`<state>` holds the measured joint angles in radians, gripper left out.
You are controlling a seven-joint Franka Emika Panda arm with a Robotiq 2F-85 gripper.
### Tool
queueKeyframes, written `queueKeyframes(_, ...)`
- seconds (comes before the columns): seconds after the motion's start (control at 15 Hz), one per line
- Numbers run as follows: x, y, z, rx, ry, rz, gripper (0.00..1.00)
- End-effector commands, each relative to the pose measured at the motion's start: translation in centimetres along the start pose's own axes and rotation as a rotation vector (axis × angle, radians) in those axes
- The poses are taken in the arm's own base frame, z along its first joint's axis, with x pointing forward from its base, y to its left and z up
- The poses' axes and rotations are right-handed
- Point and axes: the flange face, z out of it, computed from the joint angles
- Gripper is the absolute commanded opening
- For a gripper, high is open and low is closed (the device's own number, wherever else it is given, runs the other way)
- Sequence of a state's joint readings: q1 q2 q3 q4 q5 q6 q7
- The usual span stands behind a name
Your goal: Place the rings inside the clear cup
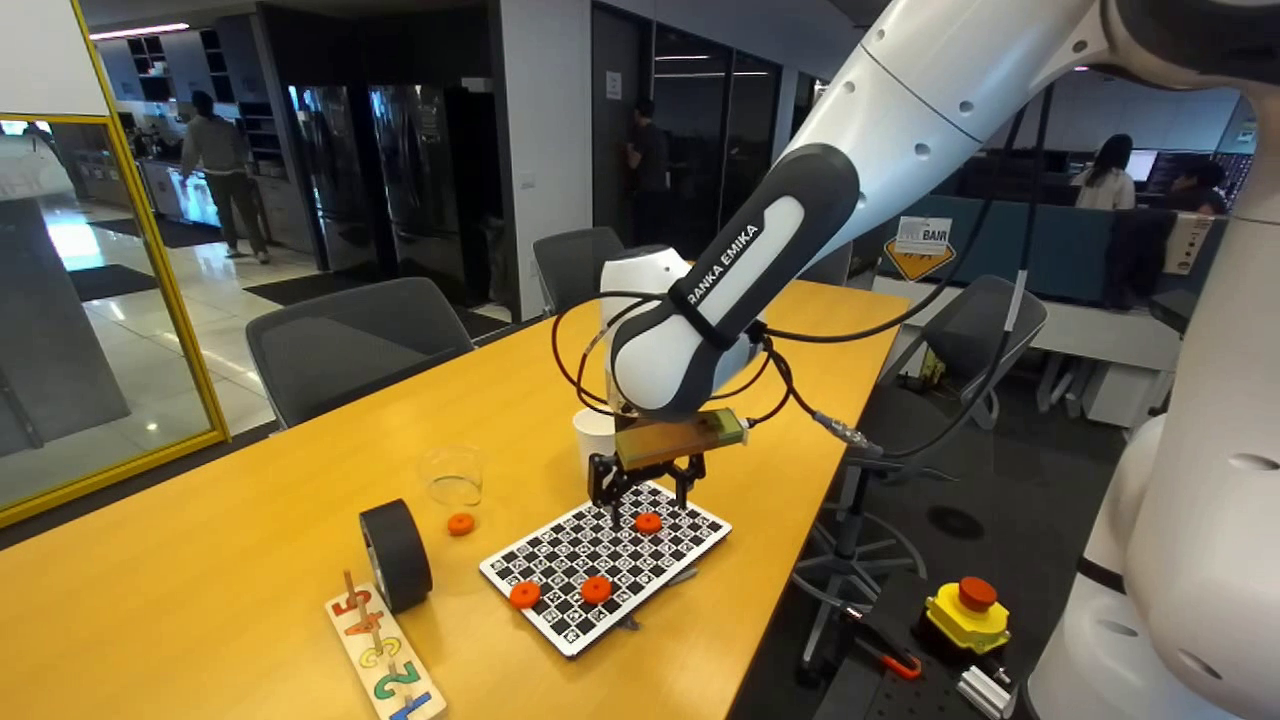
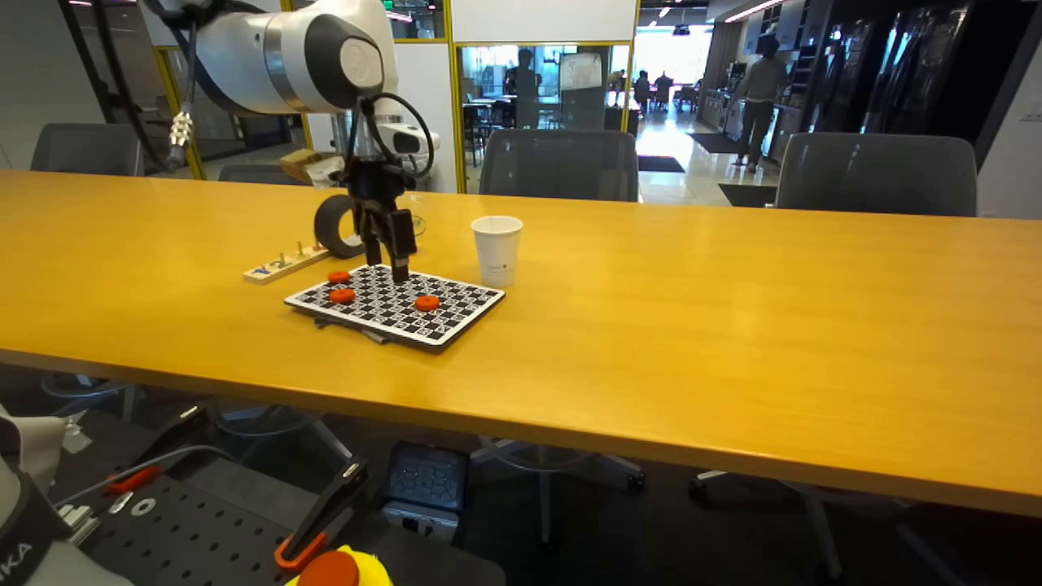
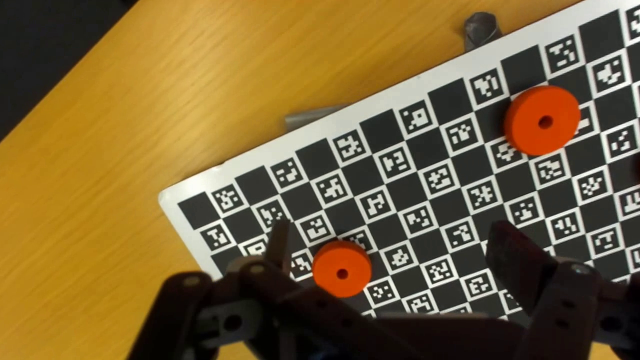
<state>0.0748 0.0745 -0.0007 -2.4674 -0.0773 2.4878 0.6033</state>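
Note:
The checkered board (image 1: 570,545) lies on the table with orange-red rings on it. One ring (image 1: 648,523) sits below my gripper (image 1: 648,508); two more rings (image 1: 596,590) (image 1: 525,595) lie toward the board's other end. A further ring (image 1: 460,524) lies just in front of the clear cup (image 1: 453,478) and looks outside it. The cup is partly hidden by the gripper in an exterior view (image 2: 418,218). In the wrist view my gripper (image 3: 391,227) is open and empty above the board. The nearest ring (image 3: 342,269) shows between the fingers, closer to the left one.
A white opaque cup (image 2: 497,251) stands at the board's edge, close to the gripper. A black tape roll (image 1: 398,555) stands on its edge by a wooden number peg board (image 1: 385,655). A grey piece (image 1: 683,577) sticks out from under the checkered board.

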Motion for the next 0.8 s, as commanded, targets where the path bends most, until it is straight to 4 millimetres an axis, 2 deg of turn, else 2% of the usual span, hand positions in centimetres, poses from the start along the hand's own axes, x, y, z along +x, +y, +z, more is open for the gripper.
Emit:
queueKeyframes(0.0,2.5,1.2,1.9,0.029,0.003,0.001,1.00)
queueKeyframes(0.33,4.9,1.3,4.7,0.030,-0.019,-0.016,1.00)
queueKeyframes(0.73,6.8,0.8,6.0,0.045,-0.036,-0.025,1.00)
